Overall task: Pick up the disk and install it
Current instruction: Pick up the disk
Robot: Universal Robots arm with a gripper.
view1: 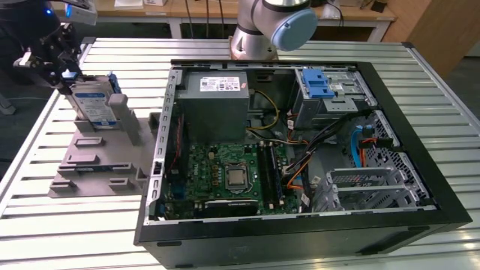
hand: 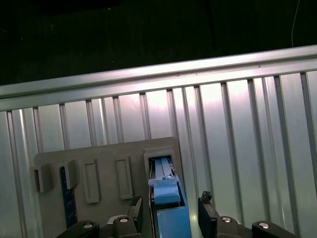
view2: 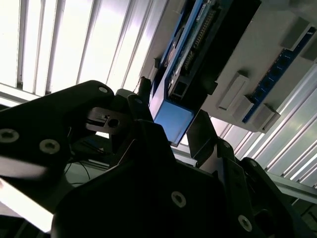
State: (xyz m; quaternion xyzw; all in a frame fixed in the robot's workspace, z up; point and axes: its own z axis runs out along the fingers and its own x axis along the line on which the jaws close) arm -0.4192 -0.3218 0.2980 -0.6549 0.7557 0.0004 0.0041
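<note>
Since the grey holder (view1: 90, 169) at the near left holds the disk (view1: 91, 101) upright at its far end, a centred, square grip on the blue frame (hand: 166, 192) looks wisest; the gripper (hand: 170, 210) straddles it, jaws spread, gaps either side. Print on the disk's label (view1: 99, 112) and the sticker (view1: 222, 83) on the farther box (view1: 213, 115) is unreadable.

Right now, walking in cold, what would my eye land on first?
Probably the open black computer case in the middle of the slatted metal table, its green motherboard exposed. Then, at the exterior view's left, the disk standing upright in a grey holder, with the gripper straddling its top edge.
</note>
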